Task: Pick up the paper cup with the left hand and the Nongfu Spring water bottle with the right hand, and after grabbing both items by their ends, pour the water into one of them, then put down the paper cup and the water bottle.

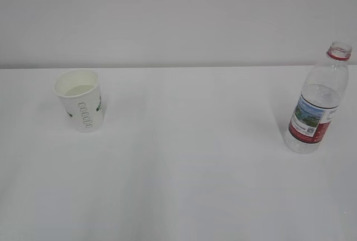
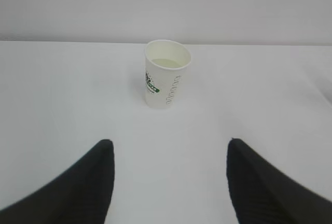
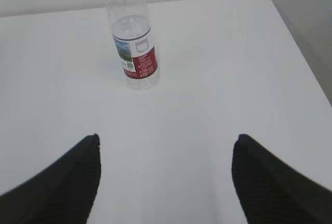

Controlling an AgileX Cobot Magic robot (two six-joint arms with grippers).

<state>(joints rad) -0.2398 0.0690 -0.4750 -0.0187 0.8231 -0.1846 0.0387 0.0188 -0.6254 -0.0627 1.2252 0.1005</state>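
- Paper cup (image 1: 81, 100): upright on the left of the white table (image 1: 184, 185), lettered side outward; a shallow pale pool of water (image 2: 167, 64) lies inside.
- Nongfu Spring water bottle (image 1: 316, 101): upright at the far right, capless, red neck ring, clear contents; well apart from the cup.
- Left hand (image 2: 168, 151): fingers spread wide and empty, facing the cup from a distance.
- Right hand (image 3: 166, 149): fingers spread wide and empty, bottle ahead and slightly left, untouched.

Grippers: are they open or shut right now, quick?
Left gripper: open, holding nothing; cup stands ahead.
Right gripper: open, holding nothing; bottle stands ahead.
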